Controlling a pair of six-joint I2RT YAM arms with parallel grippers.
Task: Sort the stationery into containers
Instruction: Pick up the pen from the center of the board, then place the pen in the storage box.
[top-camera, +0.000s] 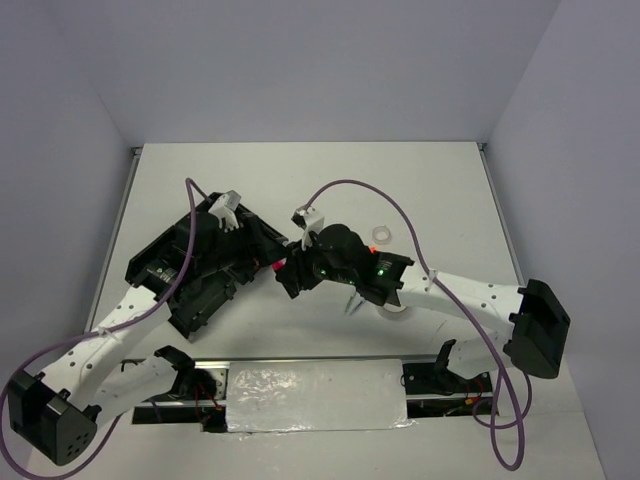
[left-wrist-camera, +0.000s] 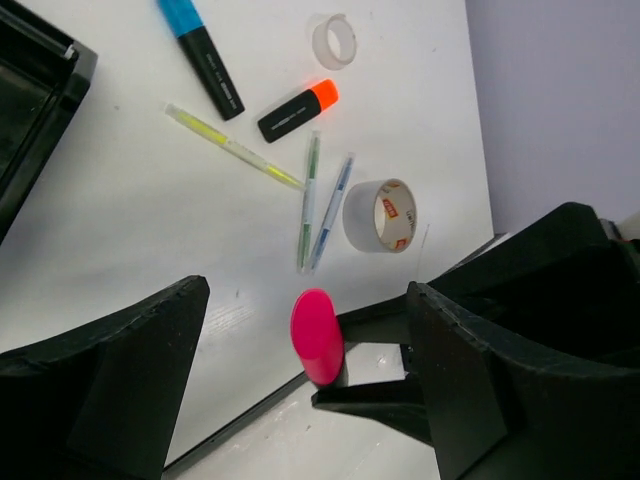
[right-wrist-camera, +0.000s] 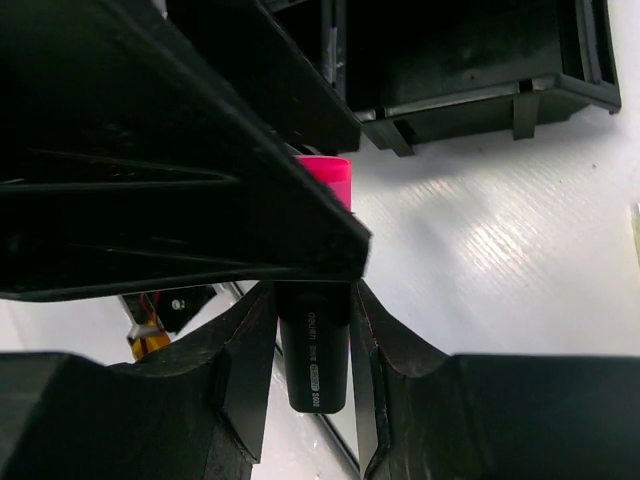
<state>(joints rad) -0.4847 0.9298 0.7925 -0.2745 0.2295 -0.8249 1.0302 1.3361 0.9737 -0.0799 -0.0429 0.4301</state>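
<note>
Stationery lay loose on the white desk, with one piece held in a tool. At the far left the black tray sat on the desk, much of it hidden under the left arm in the top view. Just beside its right edge the left tool stood spread wide and held nothing, with one finger on each side of the pink highlighter and apart from it. The highlighter's black body was pinched between the fingers of the right tool, which had closed partway onto it, and the pink cap pointed towards the tray. Further right, seen from the left wrist, the rest lay on the desk. A blue highlighter and an orange highlighter were near each other, with a thin yellow stick slanting below them. A green pen and a blue pen lay side by side, nearly touching. A beige tape roll was just beside the blue pen, and a small clear ring lay near the orange highlighter. In the top view the ring showed beyond the right arm
</note>
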